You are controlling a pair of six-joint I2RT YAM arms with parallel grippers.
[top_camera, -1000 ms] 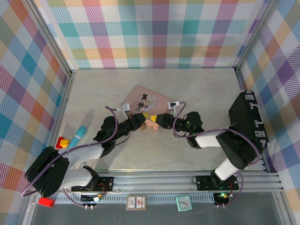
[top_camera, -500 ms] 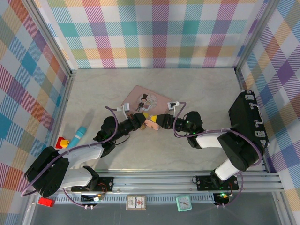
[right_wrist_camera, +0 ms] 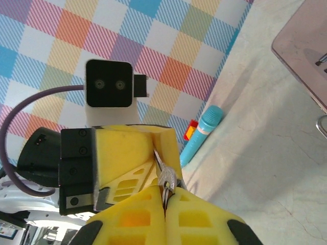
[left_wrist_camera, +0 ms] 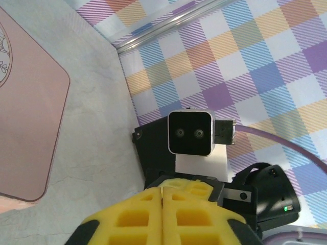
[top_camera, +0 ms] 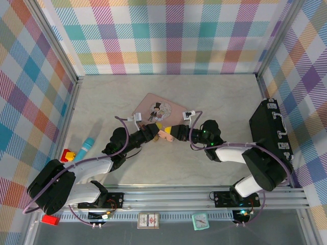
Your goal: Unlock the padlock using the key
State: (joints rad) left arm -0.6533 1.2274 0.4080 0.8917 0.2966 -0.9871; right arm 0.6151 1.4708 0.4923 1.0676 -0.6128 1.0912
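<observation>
My two grippers meet tip to tip just in front of the pink tin. The left gripper has its yellow fingers pressed together. The right gripper is shut too. The key is small and silvery. Its head and ring are pinched at the right fingertips, and its blade runs up into the seam of the left gripper's fingers. The padlock's body is hidden. A thin silvery loop shows on the table beside the tin.
A blue pen-like stick and a red-and-yellow block lie by the left wall. A black case stands at the right wall. The tin's salmon-coloured side shows under the fingertips.
The right gripper's jaws have closed onto the key's head. Both gripper tips have stayed in place.
</observation>
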